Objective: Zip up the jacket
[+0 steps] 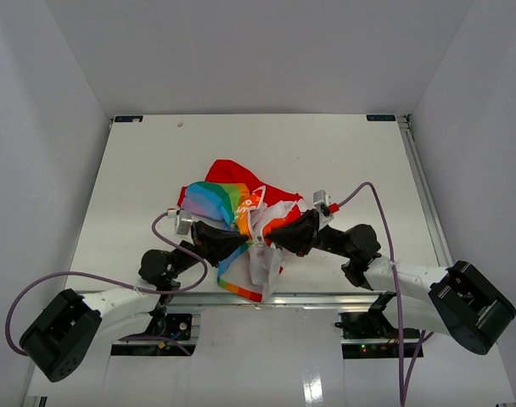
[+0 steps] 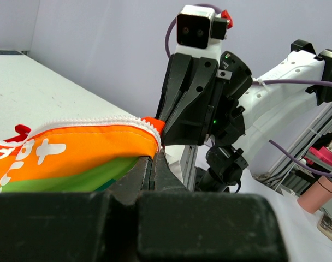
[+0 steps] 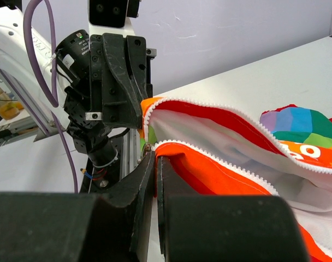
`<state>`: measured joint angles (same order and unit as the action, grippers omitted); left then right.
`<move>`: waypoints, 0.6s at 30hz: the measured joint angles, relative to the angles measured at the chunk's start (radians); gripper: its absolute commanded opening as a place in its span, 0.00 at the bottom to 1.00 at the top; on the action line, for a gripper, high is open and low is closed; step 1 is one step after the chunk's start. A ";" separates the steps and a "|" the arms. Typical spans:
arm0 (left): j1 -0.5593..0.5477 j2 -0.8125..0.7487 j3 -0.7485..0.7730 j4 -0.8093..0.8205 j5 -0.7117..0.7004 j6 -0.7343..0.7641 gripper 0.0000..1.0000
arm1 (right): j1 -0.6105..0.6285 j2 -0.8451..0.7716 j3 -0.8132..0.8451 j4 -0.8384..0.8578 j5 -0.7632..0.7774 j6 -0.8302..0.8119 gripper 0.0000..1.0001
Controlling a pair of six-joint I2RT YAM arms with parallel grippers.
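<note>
On the table (image 1: pixel 139 170), the left gripper (image 1: pixel 243 240) is clamped on 1 zipper edge of the jacket (image 1: pixel 228 197), which lies bunched at centre near the front edge, while the right gripper (image 1: pixel 274 240) pinches the other edge just beside it.

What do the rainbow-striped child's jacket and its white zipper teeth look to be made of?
Rainbow-striped child's jacket: soft matte cloth, seemingly thin woven synthetic, since it folds and sags freely. White zipper teeth: probably moulded plastic, small, even and opaque white; the exact material cannot be told.
</note>
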<state>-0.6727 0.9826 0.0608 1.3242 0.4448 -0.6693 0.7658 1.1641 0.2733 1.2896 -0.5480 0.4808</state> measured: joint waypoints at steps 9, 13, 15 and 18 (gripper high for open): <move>0.000 -0.022 0.000 0.000 -0.023 -0.013 0.00 | 0.000 -0.014 0.007 0.000 -0.006 0.015 0.08; -0.001 -0.014 0.006 0.000 -0.025 -0.024 0.00 | 0.000 -0.017 0.018 0.000 -0.006 0.018 0.08; -0.003 -0.014 0.011 0.000 -0.028 -0.029 0.00 | 0.000 -0.018 0.022 0.000 -0.006 0.019 0.08; -0.006 -0.014 0.020 0.000 -0.035 -0.037 0.00 | 0.000 -0.018 0.026 0.000 -0.006 0.024 0.08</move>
<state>-0.6785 0.9688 0.0803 1.3243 0.4101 -0.7065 0.7658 1.1458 0.2997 1.2896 -0.5545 0.5048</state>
